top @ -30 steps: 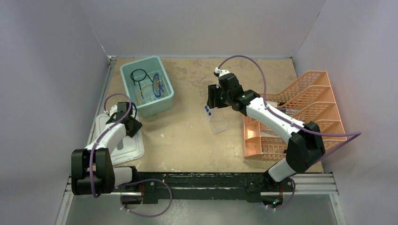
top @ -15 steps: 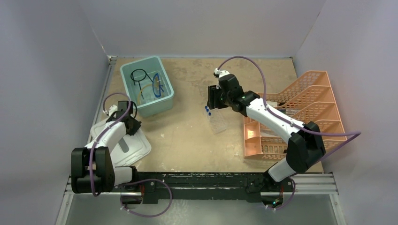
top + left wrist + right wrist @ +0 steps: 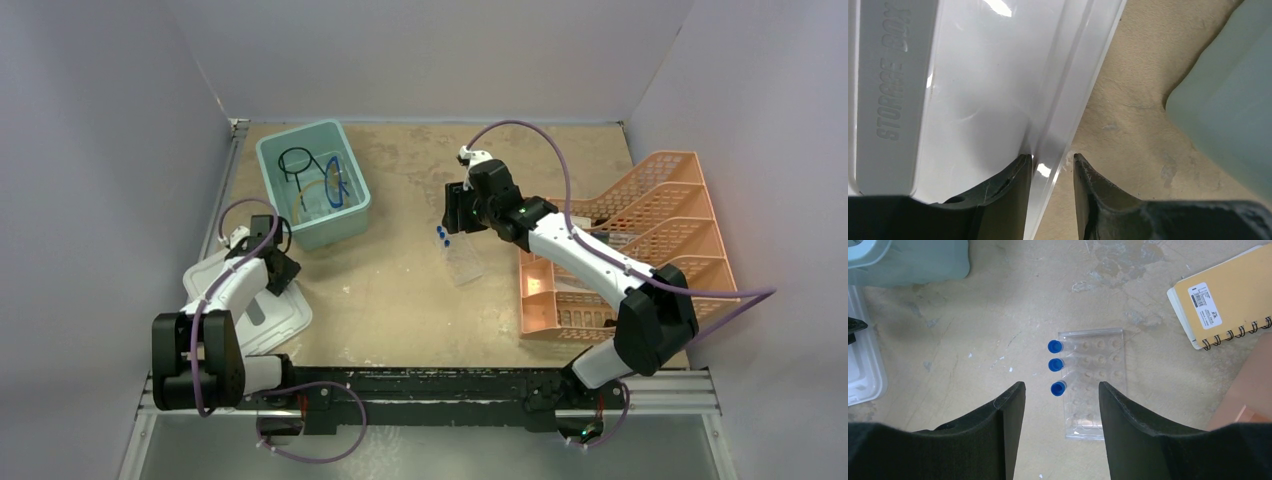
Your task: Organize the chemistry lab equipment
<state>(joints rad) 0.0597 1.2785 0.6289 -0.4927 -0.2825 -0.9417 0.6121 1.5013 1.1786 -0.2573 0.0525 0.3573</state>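
Observation:
My left gripper is part open around the rim of the white lid, which lies flat at the table's left; the left wrist view shows the lid's edge between my fingers. The teal tub holds the blue-framed goggles, black wire ring and amber tubing. My right gripper is open above the clear rack. In the right wrist view, the rack holds three blue-capped tubes between my open fingers.
The orange tiered mesh tray stands at the right; its corner shows in the right wrist view. A yellow spiral notebook lies beside it. The tub's wall is close to the right of my left gripper.
The white lid has turned and shifted on the table with my left gripper around its edge. My right arm has barely moved.

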